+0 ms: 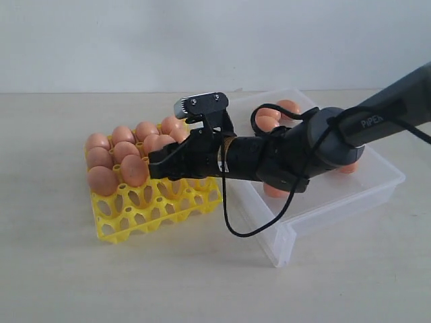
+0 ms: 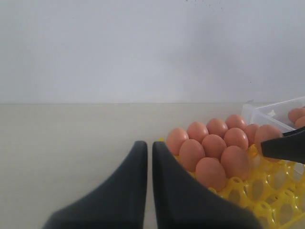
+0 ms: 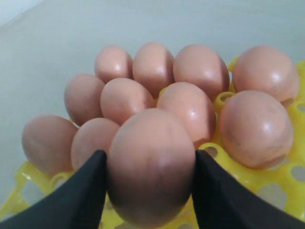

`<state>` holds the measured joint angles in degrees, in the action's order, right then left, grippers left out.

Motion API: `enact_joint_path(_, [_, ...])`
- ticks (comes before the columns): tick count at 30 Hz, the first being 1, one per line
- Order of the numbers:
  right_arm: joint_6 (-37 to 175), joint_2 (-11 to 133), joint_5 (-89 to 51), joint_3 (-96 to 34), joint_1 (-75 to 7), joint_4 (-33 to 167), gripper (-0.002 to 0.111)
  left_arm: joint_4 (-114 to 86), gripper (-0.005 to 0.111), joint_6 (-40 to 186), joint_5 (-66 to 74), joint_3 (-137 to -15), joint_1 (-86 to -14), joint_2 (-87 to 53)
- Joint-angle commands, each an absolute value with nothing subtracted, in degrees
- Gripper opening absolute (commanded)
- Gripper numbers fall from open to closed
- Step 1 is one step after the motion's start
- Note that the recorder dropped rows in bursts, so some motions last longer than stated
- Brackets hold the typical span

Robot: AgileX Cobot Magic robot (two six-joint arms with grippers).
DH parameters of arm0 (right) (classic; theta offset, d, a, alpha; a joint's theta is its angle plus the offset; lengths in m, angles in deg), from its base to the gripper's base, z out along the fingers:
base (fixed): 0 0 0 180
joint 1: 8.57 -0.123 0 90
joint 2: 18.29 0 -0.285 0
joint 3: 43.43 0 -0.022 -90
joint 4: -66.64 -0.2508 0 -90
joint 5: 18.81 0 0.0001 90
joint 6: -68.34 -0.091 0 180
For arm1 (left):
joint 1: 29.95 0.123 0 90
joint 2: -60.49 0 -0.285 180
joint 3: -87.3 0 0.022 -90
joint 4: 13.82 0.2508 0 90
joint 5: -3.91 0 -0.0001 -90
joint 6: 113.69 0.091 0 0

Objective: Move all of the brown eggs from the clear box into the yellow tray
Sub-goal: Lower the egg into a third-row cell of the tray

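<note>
Right gripper (image 3: 148, 160): clamped on a brown egg (image 3: 151, 183) at the yellow tray (image 3: 238, 174).
Left gripper (image 2: 149, 145): fingers closed together.

Tool (image 3: 148, 161) clasps a brown egg (image 3: 150, 176) at yellow tray (image 3: 217, 146).

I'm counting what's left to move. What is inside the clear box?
Brown eggs: two or three at the clear box's far end, parts of two more beside the right arm. It covers the box's middle, hiding any others.
</note>
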<state>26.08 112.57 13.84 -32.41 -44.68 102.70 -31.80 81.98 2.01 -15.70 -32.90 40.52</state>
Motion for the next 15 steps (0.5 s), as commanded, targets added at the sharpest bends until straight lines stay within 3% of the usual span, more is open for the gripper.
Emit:
enact_joint_path(1, [24.3,112.0,5.9,-34.0,-45.7,103.5,0.0,-32.1,0.004,82.3,1.3,-15.5,-33.3,40.3])
enact_joint_path(15, [22.8,112.1,-3.9,-41.6,-51.0,105.2,0.0,-32.1,0.004,82.3,1.3,-15.5,-33.3,40.3])
